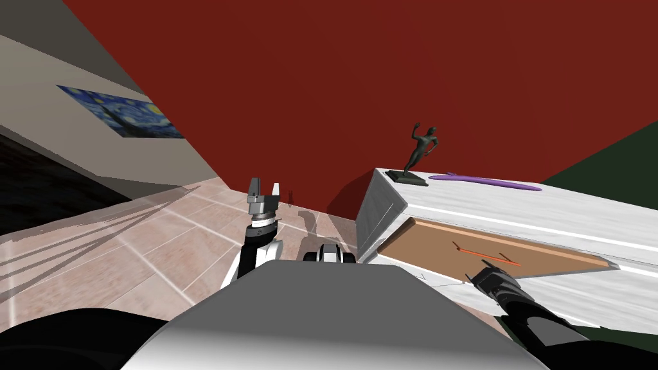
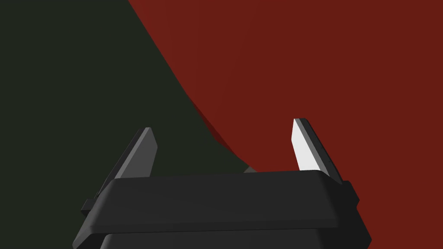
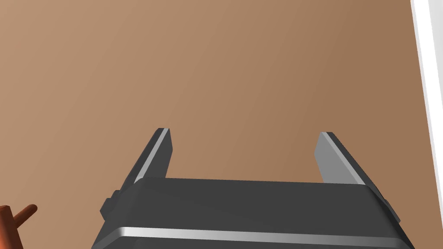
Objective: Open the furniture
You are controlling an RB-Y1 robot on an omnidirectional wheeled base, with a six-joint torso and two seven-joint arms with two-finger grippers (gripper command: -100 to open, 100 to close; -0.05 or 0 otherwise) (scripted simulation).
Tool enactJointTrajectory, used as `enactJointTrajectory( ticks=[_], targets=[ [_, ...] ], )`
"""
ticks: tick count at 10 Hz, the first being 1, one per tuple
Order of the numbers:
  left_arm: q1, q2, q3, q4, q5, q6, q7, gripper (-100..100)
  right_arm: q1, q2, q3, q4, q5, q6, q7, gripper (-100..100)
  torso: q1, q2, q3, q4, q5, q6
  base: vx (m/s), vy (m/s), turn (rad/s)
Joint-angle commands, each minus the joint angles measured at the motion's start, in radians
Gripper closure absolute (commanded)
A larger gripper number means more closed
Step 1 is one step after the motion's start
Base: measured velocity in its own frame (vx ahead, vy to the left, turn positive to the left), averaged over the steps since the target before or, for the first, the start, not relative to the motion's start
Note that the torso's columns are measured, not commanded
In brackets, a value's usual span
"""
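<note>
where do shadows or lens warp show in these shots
Head view: the wide lens splays the walls, and the cabinet throws a shadow on the red wall. Left wrist view: the wall corner bows; one claw finger is bright, the other dim. Right wrist view: the brown panel darkens toward its white edge.

White, faintly veined cabinet [image 1: 385, 212]; tan-brown front panel [image 1: 443, 244]; thin orange-red handle [image 1: 485, 255]. Black figurine [image 1: 421, 154], purple flat strip [image 1: 488, 182]. Dark red wall [image 1: 385, 77], pale pink tiled floor [image 1: 160, 237].
</note>
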Motion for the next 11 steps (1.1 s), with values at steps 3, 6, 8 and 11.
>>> enactJointTrajectory(
  ticks=[3, 6, 8, 11],
  targets=[
    [0.0, 0.0, 0.0, 0.0, 0.0, 0.0, 0.0, 0, -0.036, 0.009, 0.042, -0.045, 0.006, 0.033, 0.036, -100, 0.001, 0.001, 0.0, 0.001, 0.0, -0.004, -0.053, -0.03, 0.038],
    [0.0, 0.0, 0.0, 0.0, 0.0, 0.0, 0.0, 0, -0.045, 0.021, 0.048, -0.06, 0.023, 0.05, 0.046, -100, 0.005, -0.002, -0.002, -0.001, 0.001, -0.004, -0.041, -0.026, 0.027],
    [0.0, 0.0, 0.0, 0.0, 0.0, 0.0, 0.0, 0, -0.054, 0.034, 0.054, -0.075, 0.047, 0.066, 0.057, -100, 0.005, -0.001, 0.0, 0.0, -0.001, -0.009, -0.088, -0.042, 0.051],
    [0.0, 0.0, 0.0, 0.0, 0.0, 0.0, 0.0, 0, -0.054, 0.034, 0.054, -0.075, 0.047, 0.066, 0.057, -100, 0.012, -0.004, -0.003, -0.001, 0.003, -0.006, -0.005, -0.004, 0.0]
  ],
)
